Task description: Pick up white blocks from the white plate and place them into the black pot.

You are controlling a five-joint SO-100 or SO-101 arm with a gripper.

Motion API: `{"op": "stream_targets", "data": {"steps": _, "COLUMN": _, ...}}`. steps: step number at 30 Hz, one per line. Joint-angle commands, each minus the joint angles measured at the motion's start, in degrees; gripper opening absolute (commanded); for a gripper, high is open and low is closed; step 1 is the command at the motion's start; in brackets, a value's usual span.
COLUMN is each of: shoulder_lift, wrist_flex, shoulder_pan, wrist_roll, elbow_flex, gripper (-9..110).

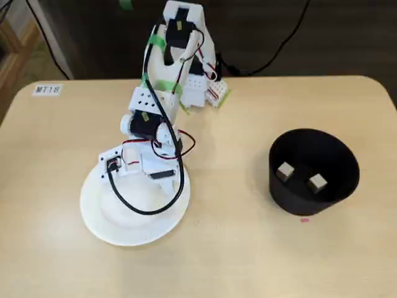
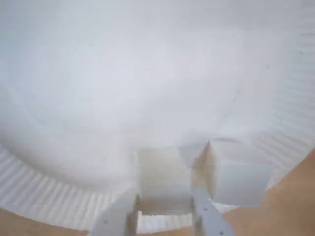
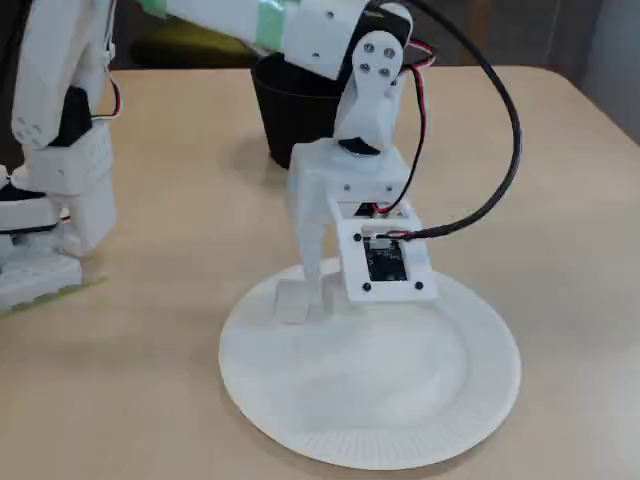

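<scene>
The gripper [image 2: 165, 216] is seen lowered onto the white plate [image 2: 123, 88], w/ one white block [image 2: 162, 179] set between its two fingers in the wrist view. The fingers lie against the block's left and right lower edges, so the jaws appear closed on it, the block resting on the plate surface near the ribbed rim. A second white block [image 2: 236, 172] is seen just beside the first, to its right in the wrist view, touching or nearly touching the right finger; which of the two cannot be told. That second block sits outside the jaws, at the plate's rim.

In a fixed view the gripper [image 3: 310, 290] is shown standing over the far-left part of the plate [image 3: 400, 400], a pale block [image 3: 293, 300] visible at the fingertip. The black pot [image 3: 290, 110] is seen behind the arm, well apart from the plate.

In a fixed view from above, the arm is bent down over the plate [image 1: 124, 226], the gripper tips hidden under the wrist and camera housing. The pot [image 1: 313, 171] stands to the right on the tan table [image 1: 248, 248], well apart from the plate. Two white blocks [image 1: 285, 171] [image 1: 317, 182] are seen lying on the pot's floor, near each other but not touching.
</scene>
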Motion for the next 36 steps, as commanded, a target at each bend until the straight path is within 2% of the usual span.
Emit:
{"op": "stream_targets", "data": {"steps": 1, "shoulder_lift": 0.62, "wrist_flex": -4.22, "shoulder_pan": 0.26, "wrist_roll": 0.70, "elbow_flex": -1.58, "gripper": -1}}
{"op": "stream_targets", "data": {"steps": 8, "shoulder_lift": 6.42, "wrist_flex": -14.50, "shoulder_pan": 0.00, "wrist_roll": 1.32, "elbow_flex": -1.14, "gripper": -2}}
{"op": "stream_targets", "data": {"steps": 14, "shoulder_lift": 23.55, "wrist_flex": -34.10, "shoulder_pan": -1.41, "wrist_roll": 6.50, "elbow_flex": 6.59, "gripper": -2}}
{"op": "stream_targets", "data": {"steps": 17, "shoulder_lift": 31.55, "wrist_flex": -35.07, "shoulder_pan": -3.78, "wrist_roll": 9.05, "elbow_flex": 6.77, "gripper": -2}}
{"op": "stream_targets", "data": {"steps": 22, "shoulder_lift": 45.00, "wrist_flex": -31.99, "shoulder_pan": -18.02, "wrist_roll": 14.50, "elbow_flex": 7.56, "gripper": -2}}
{"op": "stream_targets", "data": {"steps": 29, "shoulder_lift": 61.79, "wrist_flex": -31.29, "shoulder_pan": -43.77, "wrist_roll": 32.61, "elbow_flex": 19.60, "gripper": -2}}
{"op": "stream_targets", "data": {"steps": 33, "shoulder_lift": 65.21, "wrist_flex": -31.46, "shoulder_pan": -52.38, "wrist_roll": 36.30, "elbow_flex": 29.88, "gripper": -2}}
{"op": "stream_targets", "data": {"steps": 36, "shoulder_lift": 65.48, "wrist_flex": -35.86, "shoulder_pan": -56.25, "wrist_roll": 37.44, "elbow_flex": 37.44, "gripper": -2}}
